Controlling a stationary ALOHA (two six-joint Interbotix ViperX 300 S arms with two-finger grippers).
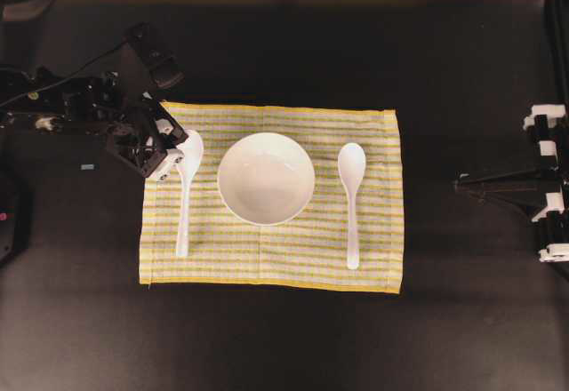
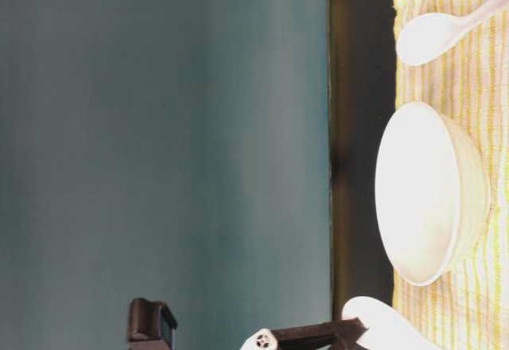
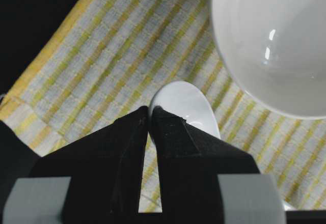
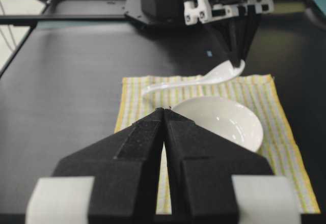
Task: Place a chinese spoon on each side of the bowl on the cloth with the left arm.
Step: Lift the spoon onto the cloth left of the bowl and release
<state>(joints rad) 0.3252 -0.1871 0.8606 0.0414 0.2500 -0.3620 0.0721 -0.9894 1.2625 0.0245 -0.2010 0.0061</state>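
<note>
- The bowl (image 1: 266,178) sat at the middle of the cloth (image 1: 276,262), with a white spoon on each side of it; in the left wrist view its rim was cut off by the picture's upper and right edges.
- The right spoon (image 1: 352,197) lay fully in view and untouched, scoop toward the cloth's far hem, near the bowl but apart from it.
- The left spoon (image 1: 186,197) was held up off the cloth by its scoop in the left claw; the left claw (image 1: 165,165) covered the outer edge of its scoop in the overhead view.
- In the left wrist view the left claw's black fingers (image 3: 175,137) pinched the rim of the spoon's scoop between their tips, and they hid the near part of the scoop.
- The right claw (image 4: 165,111) was closed and empty, hanging over bare table (image 1: 293,338) well off the cloth's right edge.
- Striped cloth showed between each spoon and the bowl, and a margin ran outside each spoon to the side hem.
- Dark table surrounded the cloth on every side.
</note>
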